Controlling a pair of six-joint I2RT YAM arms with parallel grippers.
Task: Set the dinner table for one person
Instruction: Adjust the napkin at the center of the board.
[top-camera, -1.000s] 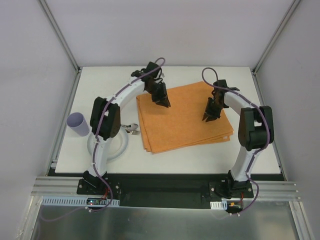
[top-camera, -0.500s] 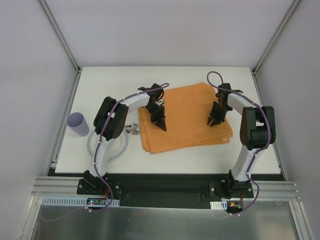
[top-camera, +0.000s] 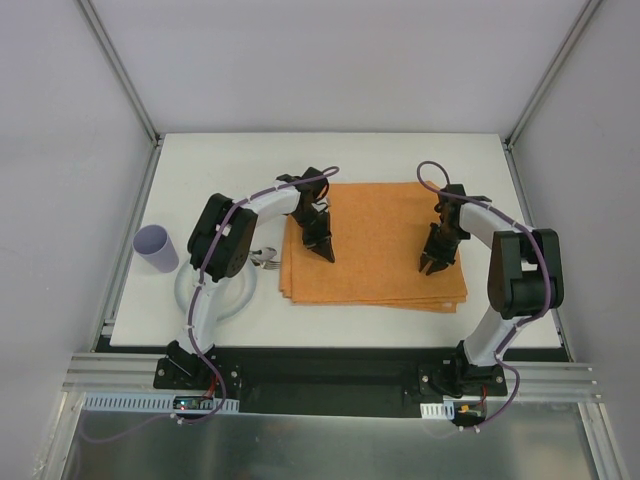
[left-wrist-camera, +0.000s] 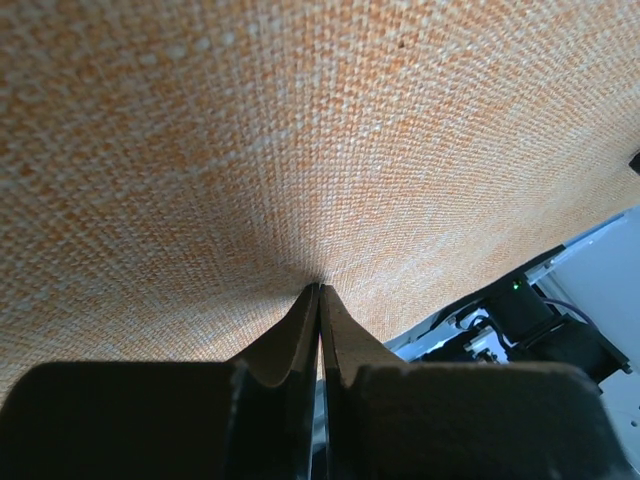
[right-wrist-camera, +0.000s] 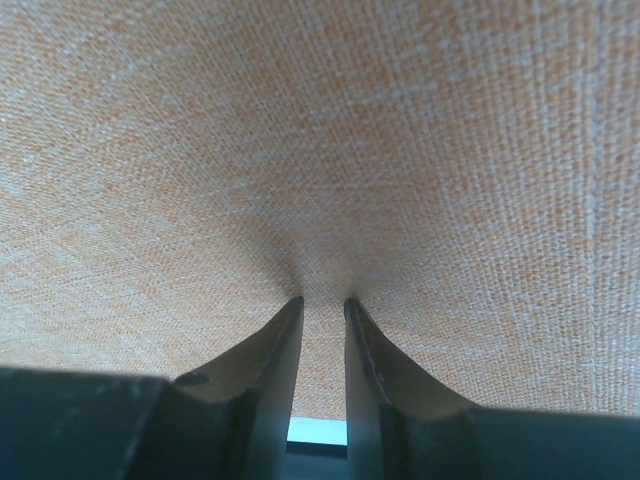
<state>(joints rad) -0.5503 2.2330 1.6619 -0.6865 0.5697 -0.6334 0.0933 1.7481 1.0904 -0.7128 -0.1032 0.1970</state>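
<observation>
The white dinner table (top-camera: 400, 155) bears a folded orange cloth placemat (top-camera: 375, 245), lying square to the table's edges. My left gripper (top-camera: 325, 255) stands on the mat's left part, its jaws shut with the tips touching the cloth (left-wrist-camera: 300, 130); in the left wrist view the left gripper (left-wrist-camera: 320, 288) has no cloth pinched between its tips. My right gripper (top-camera: 428, 268) stands on the mat's right part. In the right wrist view the right gripper (right-wrist-camera: 323, 300) is open by a narrow gap, both tips pressing on the weave (right-wrist-camera: 320, 130).
A lilac cup (top-camera: 155, 248) stands at the table's left edge. Beside it lies a white plate (top-camera: 235, 300), partly hidden by the left arm. Metal cutlery (top-camera: 264, 258) lies between the plate and the mat. White walls enclose the table.
The mat has turned from a tilted lie to square with the table. The left gripper came nearer, down onto the cloth, and shut. The right gripper moved nearer along the mat.
</observation>
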